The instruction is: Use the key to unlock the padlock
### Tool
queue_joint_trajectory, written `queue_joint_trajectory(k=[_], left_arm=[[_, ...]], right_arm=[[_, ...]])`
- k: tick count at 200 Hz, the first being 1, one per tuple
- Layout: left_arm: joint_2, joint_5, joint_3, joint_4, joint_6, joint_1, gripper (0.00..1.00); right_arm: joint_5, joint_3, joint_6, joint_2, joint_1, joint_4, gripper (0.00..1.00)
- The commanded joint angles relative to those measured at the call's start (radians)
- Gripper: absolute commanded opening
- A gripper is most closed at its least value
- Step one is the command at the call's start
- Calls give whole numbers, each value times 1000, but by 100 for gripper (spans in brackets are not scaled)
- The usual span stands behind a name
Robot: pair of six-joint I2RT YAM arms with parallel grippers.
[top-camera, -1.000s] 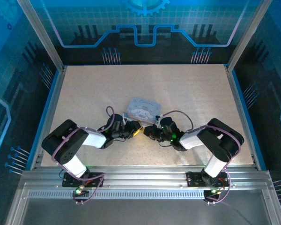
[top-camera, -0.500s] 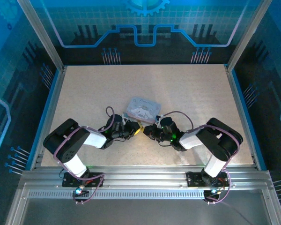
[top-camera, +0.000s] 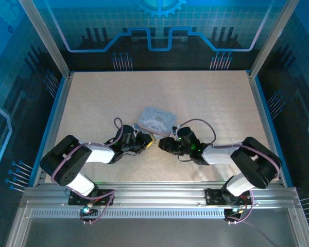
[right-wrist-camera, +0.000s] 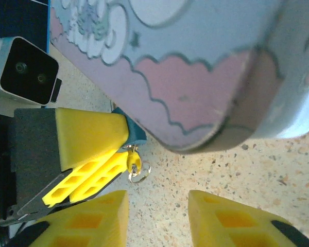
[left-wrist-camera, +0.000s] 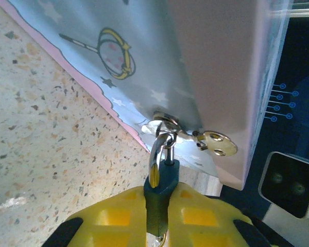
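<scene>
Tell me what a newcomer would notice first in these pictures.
The pale blue cartoon-printed tin sits at mid-table, with both arms reaching in toward its near edge. At that edge the left tool grips the teal padlock, whose silvery shackle hooks through the tin's clasp. The small key and its ring dangle at the padlock's base, just ahead of the open right tool.
</scene>
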Motion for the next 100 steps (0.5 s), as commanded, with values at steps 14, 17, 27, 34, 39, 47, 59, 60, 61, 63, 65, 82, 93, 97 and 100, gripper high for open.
queue_joint_trajectory(k=[14, 17, 27, 34, 39, 47, 59, 60, 61, 63, 65, 82, 93, 97, 100], left_arm=[[-49, 17, 58, -71, -32, 3, 13], [-50, 16, 58, -72, -36, 2, 13], [-52, 19, 58, -71, -52, 3, 13], [-53, 21, 59, -70, -60, 3, 12], [-56, 22, 60, -70, -63, 2, 12], [-62, 22, 62, -73, -67, 2, 12], [-74, 18, 66, -91, -73, 2, 12], [-75, 18, 66, -94, -72, 2, 12], [-76, 18, 66, -96, -73, 3, 12], [-78, 16, 67, -100, -75, 2, 12], [-81, 15, 68, -105, -74, 3, 12], [-104, 11, 77, -145, -81, 3, 12], [-115, 10, 85, -173, -84, 3, 12], [-120, 9, 89, -184, -86, 2, 11], [-124, 9, 91, -193, -88, 2, 10]], right_arm=[[80, 88, -319, -103, 22, -262, 47], [85, 97, -345, -109, 22, -282, 47], [106, 125, -439, -134, 28, -337, 49], [123, 144, -507, -149, 33, -376, 50], [139, 156, -550, -161, 39, -400, 51], [159, 172, -623, -177, 47, -430, 53], [197, 185, -723, -202, 60, -460, 56], [201, 185, -734, -204, 62, -462, 57], [204, 186, -743, -206, 62, -464, 57], [209, 187, -757, -209, 64, -467, 58], [216, 188, -773, -213, 67, -469, 58], [276, 188, -903, -246, 90, -479, 64], [311, 180, -978, -269, 105, -471, 67], [321, 176, -1002, -276, 107, -466, 68], [328, 173, -1021, -280, 112, -462, 68]])
